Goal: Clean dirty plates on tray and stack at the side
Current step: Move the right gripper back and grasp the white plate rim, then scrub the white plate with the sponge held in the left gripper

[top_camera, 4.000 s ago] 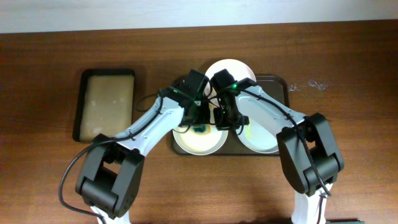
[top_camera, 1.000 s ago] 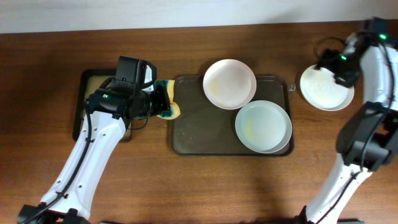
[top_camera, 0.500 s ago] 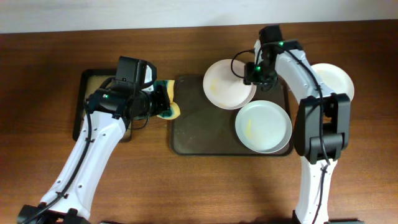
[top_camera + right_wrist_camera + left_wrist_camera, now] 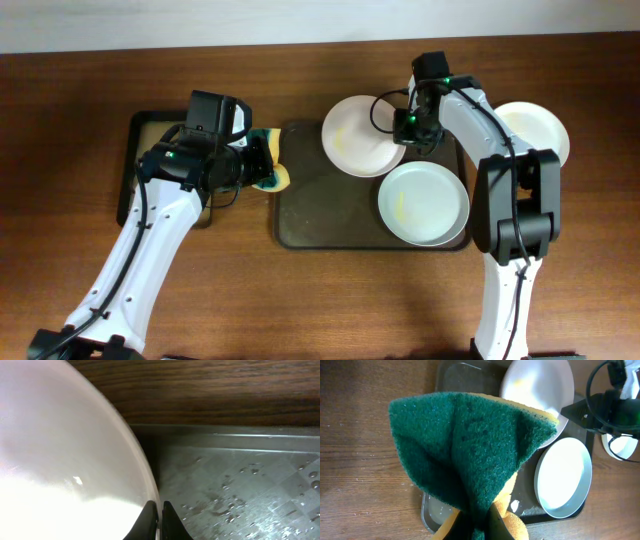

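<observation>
The dark brown tray (image 4: 325, 215) holds two white plates. The back plate (image 4: 360, 138) has a faint yellowish smear, and my right gripper (image 4: 408, 128) is shut on its right rim. The wrist view shows the jaws (image 4: 160, 520) pinching that rim (image 4: 75, 455) over the wet tray (image 4: 240, 485). The front plate (image 4: 423, 203) also has a yellow smear. A third plate (image 4: 537, 128) lies on the table to the right of the tray. My left gripper (image 4: 258, 172) is shut on a green and yellow sponge (image 4: 470, 445) at the tray's left edge.
A smaller black tray with tan lining (image 4: 160, 150) lies at the left, partly under my left arm. Water drops speckle the brown tray floor. The left wrist view shows both tray plates (image 4: 540, 390) (image 4: 565, 477) and the right arm (image 4: 615, 405).
My right gripper left the third plate at the side, came back to the tray and shut on the back plate's rim. That plate shifted slightly left. The left arm has moved up and to the left.
</observation>
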Robot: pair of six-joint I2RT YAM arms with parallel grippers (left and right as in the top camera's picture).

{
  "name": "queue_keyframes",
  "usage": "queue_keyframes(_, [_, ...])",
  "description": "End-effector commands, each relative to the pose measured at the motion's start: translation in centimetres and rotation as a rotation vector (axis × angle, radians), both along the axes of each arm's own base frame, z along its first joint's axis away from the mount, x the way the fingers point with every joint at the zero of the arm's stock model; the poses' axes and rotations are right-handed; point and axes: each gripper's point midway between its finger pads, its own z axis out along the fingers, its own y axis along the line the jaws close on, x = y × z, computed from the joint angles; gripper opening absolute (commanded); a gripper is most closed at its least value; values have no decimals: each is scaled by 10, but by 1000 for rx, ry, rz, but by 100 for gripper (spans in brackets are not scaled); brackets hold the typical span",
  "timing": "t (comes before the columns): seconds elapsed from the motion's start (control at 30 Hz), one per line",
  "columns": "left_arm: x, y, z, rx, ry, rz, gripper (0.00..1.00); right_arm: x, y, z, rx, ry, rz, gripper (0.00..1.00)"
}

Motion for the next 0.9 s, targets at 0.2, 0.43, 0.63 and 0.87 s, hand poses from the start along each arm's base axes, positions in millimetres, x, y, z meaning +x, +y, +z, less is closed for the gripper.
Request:
queue_keyframes(0.2, [5, -1, 10, 5, -52, -29, 0, -42, 69, 19, 70, 145, 155, 4])
queue_keyframes(0.43, [19, -6, -7, 6, -43, -32, 0, -87, 88, 9, -25, 263, 263, 4])
queue_keyframes(0.63, [27, -29, -52, 20, 32, -81, 0, -104, 84, -20, -32, 306, 274, 4])
queue_keyframes(0.87, [32, -74, -96, 27, 54, -175, 0, -114, 80, -34, -37, 329, 271, 4])
